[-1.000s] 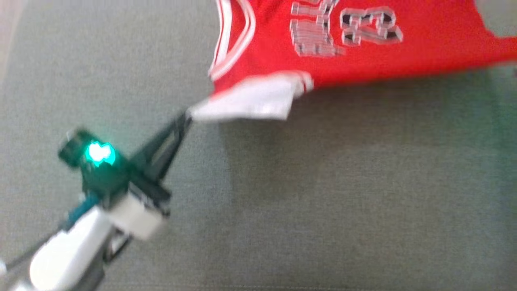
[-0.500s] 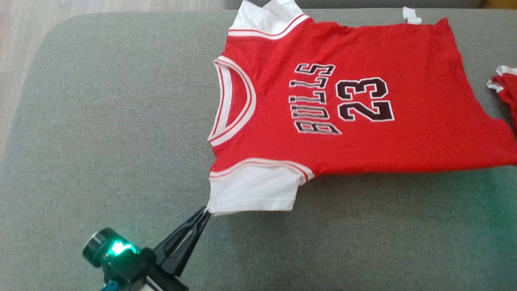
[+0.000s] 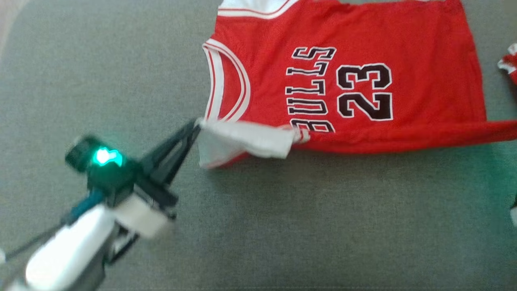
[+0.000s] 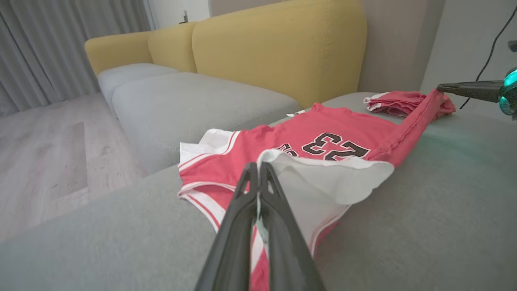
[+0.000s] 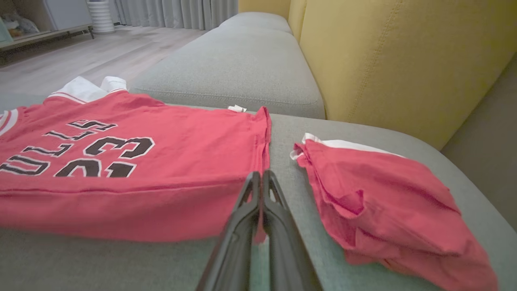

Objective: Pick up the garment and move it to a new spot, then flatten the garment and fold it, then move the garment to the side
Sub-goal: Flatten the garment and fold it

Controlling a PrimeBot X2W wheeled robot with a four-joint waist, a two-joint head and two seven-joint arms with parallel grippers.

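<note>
The left gripper (image 3: 196, 123) pinches tight the white sleeve corner of the red jersey (image 3: 424, 60), and the right gripper (image 5: 259, 174) is clamped on its hem corner, holding the near edge above the grey cushion (image 3: 323, 222). The rest lies flat, print up; past the hem sits a crumpled red garment (image 5: 383, 190), the yellow backrest (image 5: 404, 60) behind

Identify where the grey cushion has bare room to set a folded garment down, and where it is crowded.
Free: the broad cushion strip between the jersey's lifted near edge and the robot, and the patch left of the collar, beyond the left gripper. Crowded: the hem end, where the right gripper pinches the jersey beside a crumpled red garment.
</note>
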